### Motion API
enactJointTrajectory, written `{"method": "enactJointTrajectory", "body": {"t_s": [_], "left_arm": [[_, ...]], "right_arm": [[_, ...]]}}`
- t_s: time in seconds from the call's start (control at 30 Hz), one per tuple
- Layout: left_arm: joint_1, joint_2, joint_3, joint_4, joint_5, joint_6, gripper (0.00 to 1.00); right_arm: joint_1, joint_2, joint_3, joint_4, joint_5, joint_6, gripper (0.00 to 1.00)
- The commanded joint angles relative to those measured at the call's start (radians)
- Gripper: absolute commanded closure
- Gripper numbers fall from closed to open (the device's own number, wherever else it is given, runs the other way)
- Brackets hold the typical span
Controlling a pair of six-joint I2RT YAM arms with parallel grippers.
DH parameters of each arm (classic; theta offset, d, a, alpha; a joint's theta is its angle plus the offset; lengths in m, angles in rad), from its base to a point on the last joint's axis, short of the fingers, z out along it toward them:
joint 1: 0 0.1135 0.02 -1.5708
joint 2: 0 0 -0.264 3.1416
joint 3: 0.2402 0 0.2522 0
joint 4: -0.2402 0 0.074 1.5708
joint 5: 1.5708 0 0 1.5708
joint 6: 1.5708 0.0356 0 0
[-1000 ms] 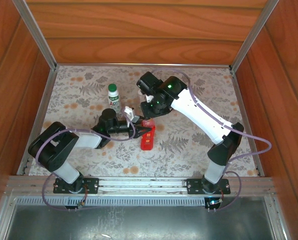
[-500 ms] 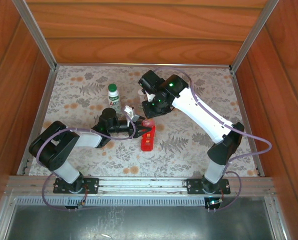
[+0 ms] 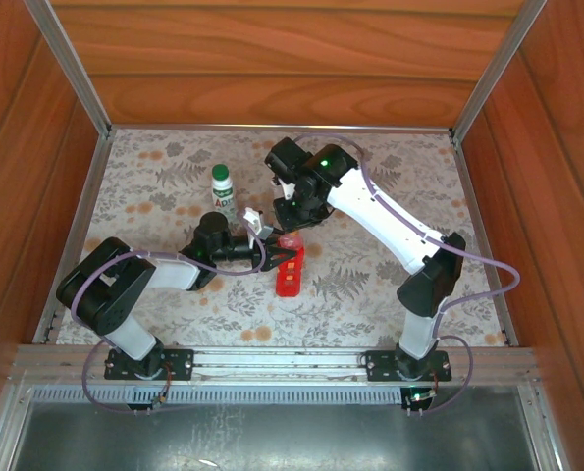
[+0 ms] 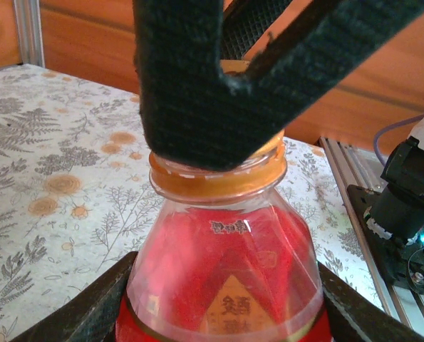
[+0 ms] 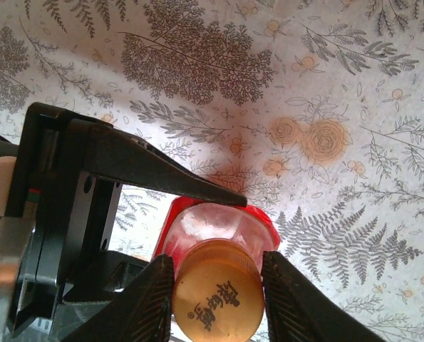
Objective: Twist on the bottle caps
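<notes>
Wooden walls point(image 3: 272, 59) close in the flowered mat point(image 3: 370, 285). Near its middle the red bottle point(image 3: 290, 277) stands upright, its body clamped by the left gripper point(image 3: 275, 257) from the left. The right gripper point(image 5: 217, 296) comes from above, its two fingers pressing both sides of the orange cap point(image 5: 215, 303) on the neck. The white bottle point(image 3: 223, 201), with its green cap point(image 3: 220, 173) on, stands near behind the left wrist, not touching. Since one second ago the right elbow shifted a little left and its fingers came closer; red bottle and left arm stayed
</notes>
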Motion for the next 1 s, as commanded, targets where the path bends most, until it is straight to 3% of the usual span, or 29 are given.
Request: {"method": "enactJointTrajectory", "body": {"t_s": [0.0,0.33,0.6,0.97], "left_arm": [[0.003,0.01,-0.03,-0.078,0.006,0.024,0.47],[0.005,-0.03,-0.045,-0.079,0.02,0.025,0.47],[0.004,-0.045,-0.052,-0.082,0.072,0.032,0.47],[0.015,-0.052,-0.062,-0.088,0.137,0.046,0.47]], "right_arm": [[-0.008,0.005,0.026,-0.031,-0.019,-0.017,0.64],[-0.075,-0.07,-0.098,0.081,-0.233,-0.27,0.69],[-0.093,-0.117,-0.177,0.081,-0.509,-0.759,0.72],[-0.112,-0.014,-0.037,-0.124,-0.55,-1.242,0.74]]}}
